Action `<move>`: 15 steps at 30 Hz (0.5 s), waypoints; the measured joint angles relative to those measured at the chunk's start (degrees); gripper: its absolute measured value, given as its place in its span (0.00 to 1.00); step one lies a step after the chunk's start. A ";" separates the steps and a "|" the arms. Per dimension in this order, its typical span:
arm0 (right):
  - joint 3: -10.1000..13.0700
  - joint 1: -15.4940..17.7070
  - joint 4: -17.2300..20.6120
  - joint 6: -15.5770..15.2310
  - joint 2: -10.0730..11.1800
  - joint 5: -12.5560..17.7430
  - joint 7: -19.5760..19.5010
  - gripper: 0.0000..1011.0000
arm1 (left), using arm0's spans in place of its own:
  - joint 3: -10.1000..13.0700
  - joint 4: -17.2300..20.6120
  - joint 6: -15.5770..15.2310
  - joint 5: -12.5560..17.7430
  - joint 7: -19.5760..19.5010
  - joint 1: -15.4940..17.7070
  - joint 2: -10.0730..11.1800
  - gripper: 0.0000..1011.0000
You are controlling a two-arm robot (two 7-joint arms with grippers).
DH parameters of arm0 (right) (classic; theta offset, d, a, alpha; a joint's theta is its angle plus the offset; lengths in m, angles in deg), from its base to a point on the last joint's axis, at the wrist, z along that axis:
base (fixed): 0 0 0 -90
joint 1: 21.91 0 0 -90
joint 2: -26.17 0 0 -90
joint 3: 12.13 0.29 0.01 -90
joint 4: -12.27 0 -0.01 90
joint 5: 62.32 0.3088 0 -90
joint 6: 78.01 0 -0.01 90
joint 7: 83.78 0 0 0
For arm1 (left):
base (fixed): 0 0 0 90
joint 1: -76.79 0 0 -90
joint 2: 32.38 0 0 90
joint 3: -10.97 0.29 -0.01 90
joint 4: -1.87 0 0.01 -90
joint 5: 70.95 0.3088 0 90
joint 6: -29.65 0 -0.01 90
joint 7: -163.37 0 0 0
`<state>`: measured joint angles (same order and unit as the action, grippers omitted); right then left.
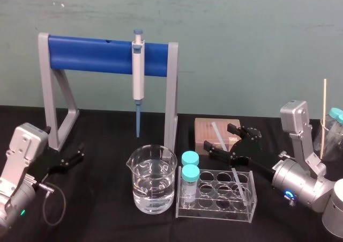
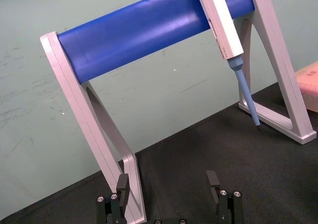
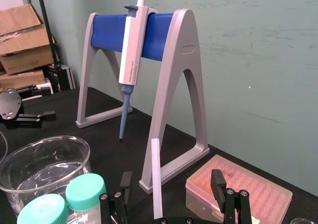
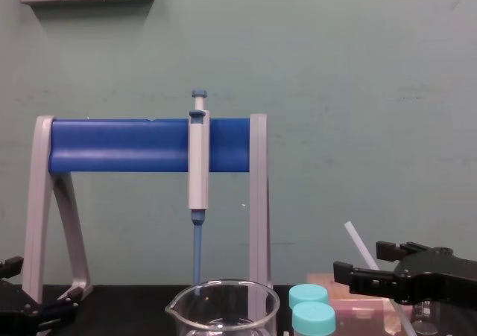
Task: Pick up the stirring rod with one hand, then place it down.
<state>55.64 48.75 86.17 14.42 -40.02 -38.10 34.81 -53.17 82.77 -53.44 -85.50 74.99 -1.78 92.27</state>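
Note:
The stirring rod [image 1: 216, 134] is a translucent white stick leaning in the clear tube rack [image 1: 214, 210], its top tilted toward the pink box. My right gripper [image 1: 222, 139] is open around the rod's upper half. In the right wrist view the rod [image 3: 156, 179] stands between the fingers [image 3: 217, 184], nearer one of them, and touches neither. From the chest view the rod [image 4: 356, 241] rises just above the right gripper [image 4: 364, 260]. My left gripper [image 1: 75, 157] rests open at the far left by the stand's foot, with nothing between its fingers [image 2: 212, 182].
A beaker of water [image 1: 153, 180] stands left of the rack, which also holds two teal-capped vials [image 1: 188, 173]. Behind are the pink tip box [image 1: 206, 132] and the blue-and-grey stand [image 1: 107, 54] with a hanging pipette [image 1: 138, 73]. At the far right, a thin tan stick [image 1: 324, 113] stands in a beaker.

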 joint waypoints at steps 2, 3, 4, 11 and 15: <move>-0.01 0.01 0.00 0.00 0.01 0.02 -0.01 0.99 | 0.00 0.00 0.00 0.00 0.00 0.00 0.00 0.99; -0.01 0.01 0.01 0.00 0.01 0.03 -0.01 0.99 | 0.00 0.00 0.00 0.00 0.00 0.00 0.00 0.99; -0.01 0.01 0.01 0.00 0.02 0.03 -0.01 0.99 | 0.00 0.00 0.00 0.00 0.00 0.00 0.00 0.99; -0.05 0.02 0.05 0.00 0.05 0.07 -0.05 0.92 | 0.00 0.00 0.00 0.00 0.00 0.00 0.00 0.99; -0.07 0.02 0.06 -0.01 0.06 0.09 -0.06 0.83 | 0.00 0.00 0.00 0.00 0.00 0.00 0.00 0.99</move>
<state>55.57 48.77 86.23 14.41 -39.96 -38.01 34.75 -53.17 82.77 -53.44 -85.50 74.99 -1.78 92.27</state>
